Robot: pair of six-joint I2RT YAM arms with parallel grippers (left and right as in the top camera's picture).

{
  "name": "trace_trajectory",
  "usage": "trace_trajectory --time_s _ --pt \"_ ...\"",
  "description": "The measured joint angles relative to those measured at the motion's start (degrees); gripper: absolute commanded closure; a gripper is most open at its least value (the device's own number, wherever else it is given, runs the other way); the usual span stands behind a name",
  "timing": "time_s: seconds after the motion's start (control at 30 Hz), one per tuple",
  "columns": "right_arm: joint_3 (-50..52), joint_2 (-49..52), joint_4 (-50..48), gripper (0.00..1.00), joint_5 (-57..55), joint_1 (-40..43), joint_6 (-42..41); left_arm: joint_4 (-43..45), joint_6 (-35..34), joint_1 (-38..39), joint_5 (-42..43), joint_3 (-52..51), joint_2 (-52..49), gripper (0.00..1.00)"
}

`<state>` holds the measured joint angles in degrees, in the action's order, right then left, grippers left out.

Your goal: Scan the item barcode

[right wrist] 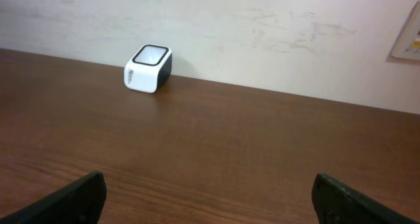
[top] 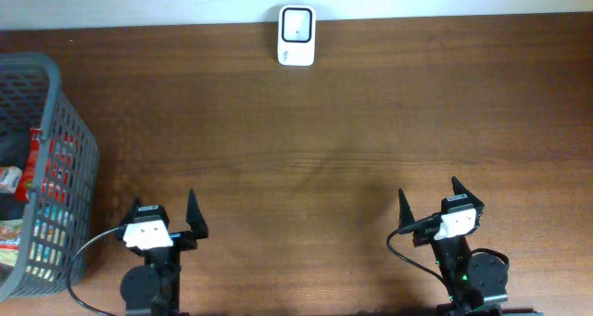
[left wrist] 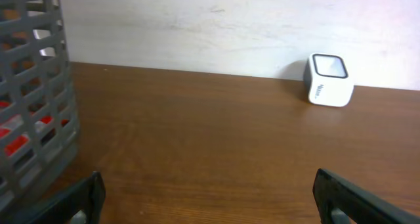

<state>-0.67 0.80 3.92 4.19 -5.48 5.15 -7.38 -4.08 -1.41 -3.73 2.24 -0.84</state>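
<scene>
Claws both wide, empty: left claw (top: pixel 164 207), right claw (top: pixel 428 197) low over counter (top: pixel 306 140). Packets (top: pixel 9 179) in basket (top: pixel 69 131), just left of left claw. Likely light, crinkly, slippery film; pinch flat edge, barcode outward. Scanner (top: pixel 296 35) far ahead of both.

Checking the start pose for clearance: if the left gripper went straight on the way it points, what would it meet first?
Nothing on the table, it seems: the left gripper faces bare wood up to the wall; basket lies left, scanner right of that line.
</scene>
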Motion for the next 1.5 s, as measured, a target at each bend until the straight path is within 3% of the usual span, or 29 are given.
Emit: trace_trajectory --time_s 0.2,0.37,0.57,0.87,0.97,1.07,1.27,1.5 --pt "0.0 0.0 0.0 0.01 0.0 0.0 0.0 0.3 0.1 0.0 3.3 0.9 -0.9 0.01" --pt "0.0 0.0 0.0 0.01 0.0 0.0 0.0 0.2 0.9 0.0 4.1 11.9 -11.5 0.01" --pt "0.0 -0.1 0.0 0.01 0.0 0.0 0.0 -7.8 2.6 0.0 7.3 38.5 -35.6 0.01" --pt "0.0 -0.2 0.0 0.02 0.0 0.0 0.0 -46.4 6.7 0.0 9.5 93.1 -72.7 0.01" --pt "0.0 -0.2 0.0 0.01 0.0 0.0 0.0 -52.1 7.5 0.0 9.6 107.0 -80.9 0.01" --pt "0.0 -0.2 0.0 0.01 0.0 0.0 0.0 -54.0 7.8 0.0 9.6 113.5 -84.9 0.01" --pt "0.0 -0.2 0.0 0.02 0.0 0.0 0.0 -51.8 5.3 -2.0 3.0 114.5 -85.8 0.01" --pt "0.0 -0.2 0.0 0.01 0.0 0.0 0.0 -53.3 -7.5 -18.9 -7.6 114.6 -86.4 0.00"
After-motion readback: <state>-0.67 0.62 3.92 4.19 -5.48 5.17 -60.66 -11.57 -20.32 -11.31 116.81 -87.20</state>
